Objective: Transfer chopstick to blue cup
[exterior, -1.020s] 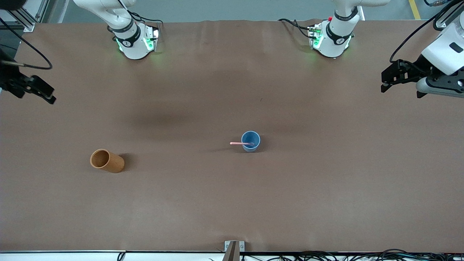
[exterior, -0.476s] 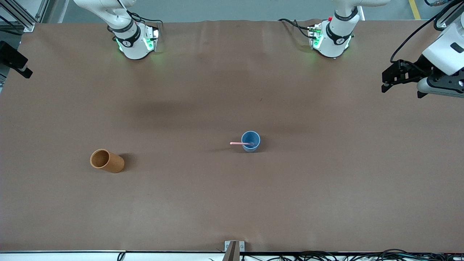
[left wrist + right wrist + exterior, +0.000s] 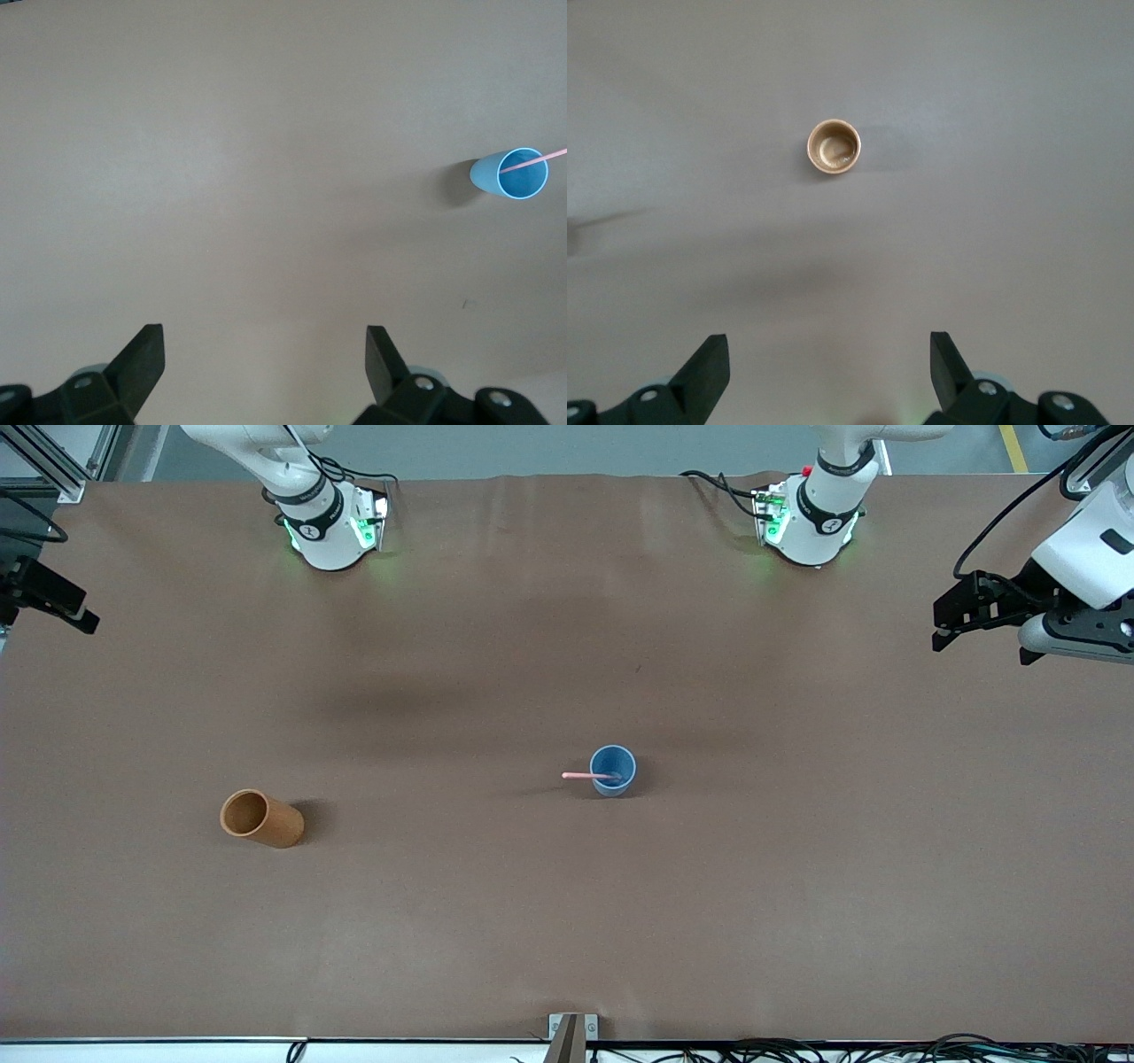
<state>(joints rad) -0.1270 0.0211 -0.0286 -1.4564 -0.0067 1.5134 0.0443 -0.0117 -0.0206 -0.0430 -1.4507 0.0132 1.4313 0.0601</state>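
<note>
The blue cup (image 3: 613, 770) stands upright near the middle of the table. The pink chopstick (image 3: 580, 776) leans inside it, its free end sticking out over the rim toward the right arm's end. Both also show in the left wrist view: the blue cup (image 3: 511, 173) and the chopstick (image 3: 540, 158). My left gripper (image 3: 941, 636) is open and empty, up over the left arm's end of the table; in its own view (image 3: 264, 354) only bare table lies between its fingers. My right gripper (image 3: 78, 615) is open and empty over the right arm's end; its own view (image 3: 830, 359) shows the same.
An orange-brown cylindrical cup (image 3: 260, 818) stands upright toward the right arm's end, nearer the front camera than the blue cup; it also shows in the right wrist view (image 3: 834, 147). The brown table cover (image 3: 567, 921) spreads all around. A metal bracket (image 3: 571, 1032) sits at the front edge.
My right gripper has drawn back toward the table's edge at the right arm's end and shifted slightly. The left gripper, both cups and the chopstick have stayed put.
</note>
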